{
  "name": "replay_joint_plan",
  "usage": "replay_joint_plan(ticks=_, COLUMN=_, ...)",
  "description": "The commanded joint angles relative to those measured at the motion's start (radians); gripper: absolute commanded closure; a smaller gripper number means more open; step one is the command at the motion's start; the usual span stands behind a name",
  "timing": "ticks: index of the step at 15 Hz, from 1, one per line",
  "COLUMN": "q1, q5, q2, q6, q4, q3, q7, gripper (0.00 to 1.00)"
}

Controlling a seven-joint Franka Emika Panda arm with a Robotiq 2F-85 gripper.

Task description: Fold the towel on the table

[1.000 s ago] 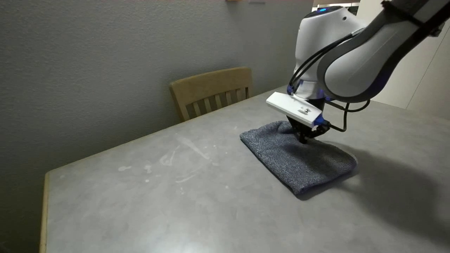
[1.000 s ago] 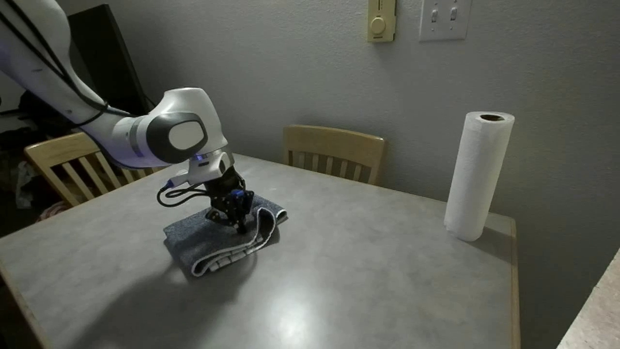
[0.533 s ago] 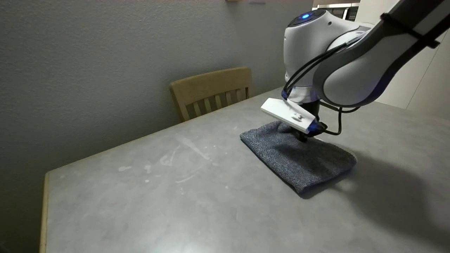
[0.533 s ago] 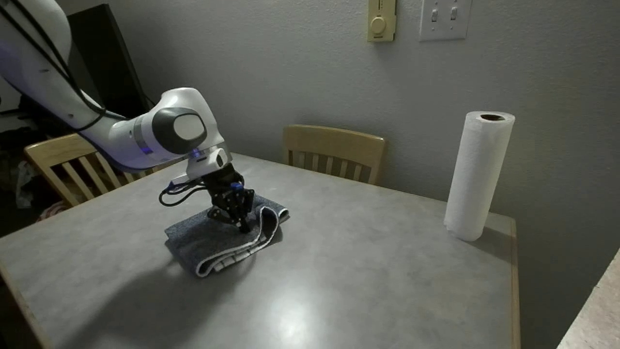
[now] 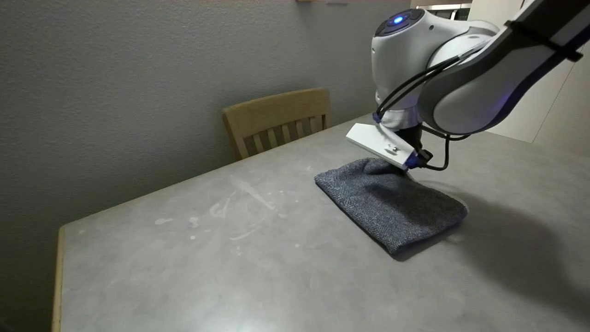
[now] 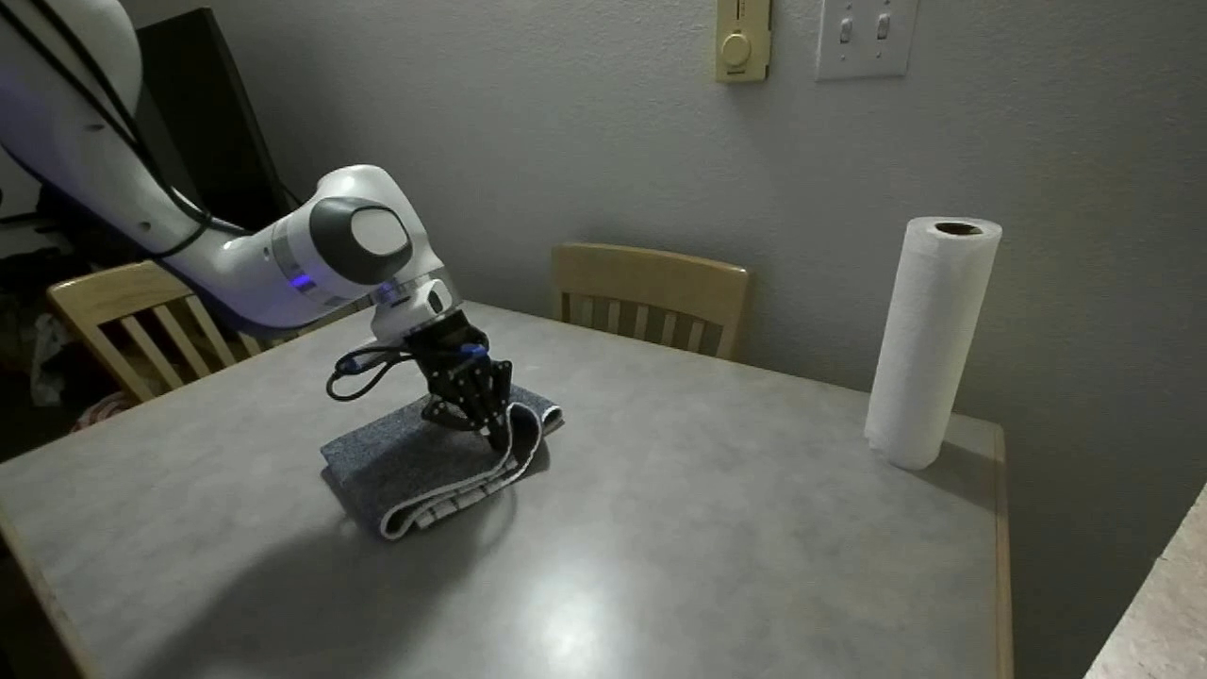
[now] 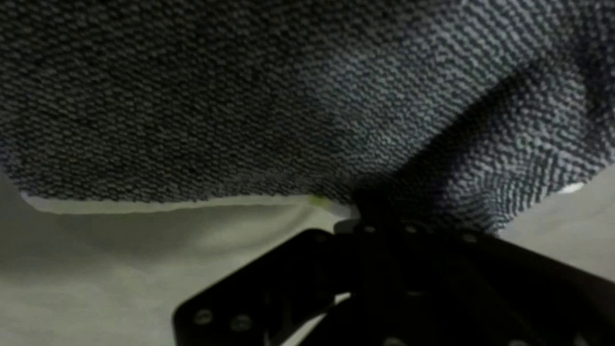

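Blue-grey towel (image 5: 389,207) lies folded on the light grey worktop (image 5: 207,276) in an exterior view, its long axis slanting from near the chair (image 5: 276,109) toward the lower right. The white wrist housing (image 5: 380,144) hides the jaws over the towel's far long edge, so nearly all the cloth lies on their near side.

In an exterior view that shows the white hem (image 6: 460,486), the arm (image 6: 283,259) leans in from the upper left. The jaws are drawn together, tips down at the top layer just inside that hem, beyond the middle of the long side. A raised loop (image 6: 526,422) of cloth sits just right of the tips; most of the towel stretches to their left.

In the wrist view the jaws enter from below, tips meeting at the towel's edge. A dark crease (image 7: 442,137) climbs from them to the right; the hem runs off left. Nothing is plainly gripped; a thin pinch would be hidden in the dark. Flattening that loop looks the likely step, and it turns on the hump lying beside the tips: a push along the long axis could ruck it higher.
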Motion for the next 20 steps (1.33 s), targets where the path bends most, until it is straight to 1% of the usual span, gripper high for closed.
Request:
replay_joint_plan(ticks=1, q1=0.002, q5=-0.059, q2=-0.032, q6=0.045, q4=-0.025, q3=-0.027, q7=0.103, gripper=1.00)
replay_joint_plan(ticks=3, q1=-0.006, q5=-0.073, q2=-0.047, q6=0.078, q4=-0.039, q3=-0.037, q7=0.170, gripper=1.00)
replay_joint_plan(ticks=7, q1=0.000, q5=-0.097, q2=-0.065, q6=0.129, q4=-0.066, q3=-0.070, q7=0.290, gripper=1.00)
replay_joint_plan(ticks=12, q1=0.007, q5=-0.106, q2=-0.116, q6=0.138, q4=-0.110, q3=-0.072, q7=0.380, gripper=1.00)
replay_joint_plan(ticks=17, q1=-0.007, q5=-0.102, q2=-0.229, q6=0.024, q4=-0.139, q3=-0.010, q7=0.331, gripper=1.00)
replay_joint_plan(ticks=19, q1=-0.029, q5=-0.092, q2=-0.291, q6=-0.016, q4=-0.163, q3=0.036, q7=0.292, gripper=1.00)
replay_joint_plan(ticks=20, q1=-0.053, q5=-0.071, q2=-0.321, q6=-0.025, q4=-0.176, q3=0.070, q7=0.244, gripper=1.00)
